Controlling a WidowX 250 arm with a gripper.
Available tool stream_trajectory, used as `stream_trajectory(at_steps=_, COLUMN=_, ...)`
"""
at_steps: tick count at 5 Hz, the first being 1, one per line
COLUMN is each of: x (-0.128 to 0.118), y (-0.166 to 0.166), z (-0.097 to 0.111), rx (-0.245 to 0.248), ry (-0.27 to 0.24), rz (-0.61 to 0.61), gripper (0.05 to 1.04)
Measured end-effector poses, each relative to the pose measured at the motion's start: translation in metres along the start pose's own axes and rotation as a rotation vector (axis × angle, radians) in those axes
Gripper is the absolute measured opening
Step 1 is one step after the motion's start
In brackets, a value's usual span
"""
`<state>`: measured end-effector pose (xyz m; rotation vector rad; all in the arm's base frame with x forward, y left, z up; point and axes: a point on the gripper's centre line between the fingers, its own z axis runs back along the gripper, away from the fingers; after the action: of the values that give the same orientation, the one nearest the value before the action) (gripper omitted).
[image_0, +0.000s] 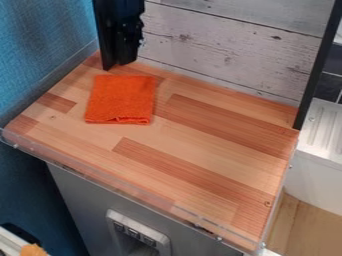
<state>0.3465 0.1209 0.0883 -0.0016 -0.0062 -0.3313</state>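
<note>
The wood-topped counter is spreading across the view, with the blue wall bounding its left side and the whitewashed plank backboard standing along its rear. The black post is marking its far right corner, and a clear lip is edging its front. The black gripper is hanging in the rear left corner, close to both the wall and the backboard; whether it is sitting apart or together, I cannot tell. The orange cloth is lying flat on the left part of the counter, just in front of the gripper and reaching slightly to its right, its back edge being the nearest part. Its outline is looking nearly square, seemingly a little longer from back to front. The widest stretch of wood is running from its right side toward the post, while less is lying between it and the left edge. A small fold is showing along its front edge
</note>
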Motion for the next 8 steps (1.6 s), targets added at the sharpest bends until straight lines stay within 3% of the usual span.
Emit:
stream_trajectory(at_steps=1, x=-0.001, y=0.002, z=-0.015, rx=-0.008, ry=0.008, rz=-0.005, gripper=0.156)
stream_trajectory(at_steps=2, x=-0.005, y=0.004, z=-0.032, rx=-0.016, ry=0.018, rz=-0.008, gripper=0.069)
stream_trajectory(at_steps=7, x=-0.014, y=0.01, z=-0.075, rx=0.012, ry=0.021, rz=0.032, gripper=0.082)
stream_trajectory(at_steps=8, x=-0.013, y=0.007, z=-0.074, rx=0.01, ry=0.027, rz=0.063, gripper=0.243)
